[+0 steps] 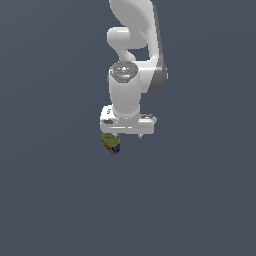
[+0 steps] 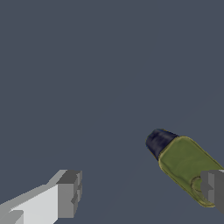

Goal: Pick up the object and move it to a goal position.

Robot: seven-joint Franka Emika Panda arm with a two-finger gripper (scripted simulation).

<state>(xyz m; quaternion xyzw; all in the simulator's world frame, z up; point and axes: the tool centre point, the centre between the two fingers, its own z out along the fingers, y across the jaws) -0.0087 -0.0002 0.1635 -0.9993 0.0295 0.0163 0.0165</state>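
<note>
The object (image 1: 111,143) is a tiny blocky item with an olive-green top and blue, red and yellow side patches. It lies on the grey floor just below the hand, toward the exterior view's left. In the wrist view the object (image 2: 181,162) shows its green top and a dark blue end. My gripper (image 2: 141,192) is open, its fingers far apart. One finger (image 2: 213,189) overlaps the object's end; the other finger (image 2: 68,194) stands far from it. The object is off-centre between the jaws, close to one finger. From outside, the white hand hides most of the gripper (image 1: 126,134).
The white arm (image 1: 131,55) rises behind the hand in the exterior view. Plain dark grey floor (image 1: 200,200) surrounds everything, and I see no goal marker.
</note>
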